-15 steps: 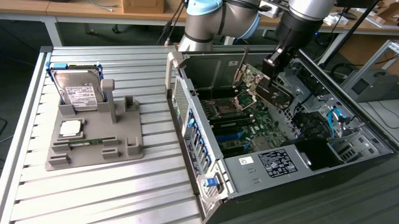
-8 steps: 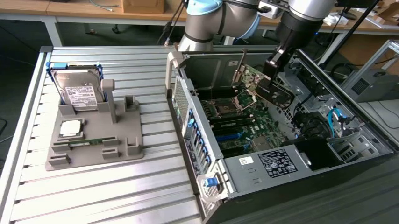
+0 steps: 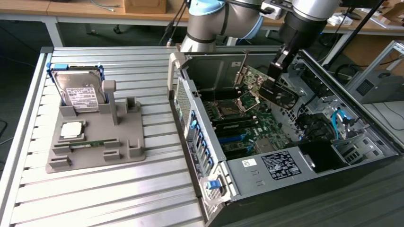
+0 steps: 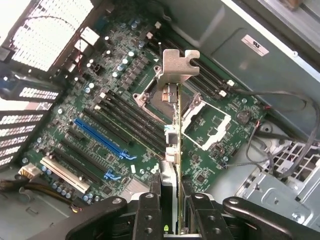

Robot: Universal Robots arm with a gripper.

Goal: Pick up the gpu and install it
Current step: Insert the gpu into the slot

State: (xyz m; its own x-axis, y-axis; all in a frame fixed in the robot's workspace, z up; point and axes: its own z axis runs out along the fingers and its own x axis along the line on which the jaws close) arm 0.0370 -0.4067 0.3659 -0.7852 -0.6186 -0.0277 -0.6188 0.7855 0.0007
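Ribbed metal table (image 3: 94, 198), seen from the exterior view, with an open computer case (image 3: 189, 101) lying on its side at the exterior view's right.

The gpu (image 3: 277, 92) is pinched between the jaws of the arm (image 3: 303, 23) and hangs inside the case, above the motherboard (image 3: 252, 132) and toward the far wall. It sits tilted, showing a green board and a dark cooler face. It is not seated in any slot.

In the wrist view the gpu (image 4: 176, 145) appears edge-on, running away from the jaws. Its silver bracket (image 4: 177, 62) is at the far end. The black jaws press against both faces of the card at its near end.

Behind the card in this view lie the processor socket (image 4: 155, 95) and its open retention frame (image 4: 207, 122). The long blue expansion slot (image 4: 100, 136) lies off to one side, apart from the card.

Within the case, the power supply (image 3: 281, 163) with its label sits at the near end, and blue cables (image 3: 341, 120) show by the drive bay.

At the exterior view's left, well apart from the case, a grey holder (image 3: 94, 151) rests on the table. It carries:
- an upright hard drive (image 3: 79, 92) with a white label
- a square processor chip (image 3: 71, 128)
- a slim green memory stick (image 3: 94, 142) lying flat
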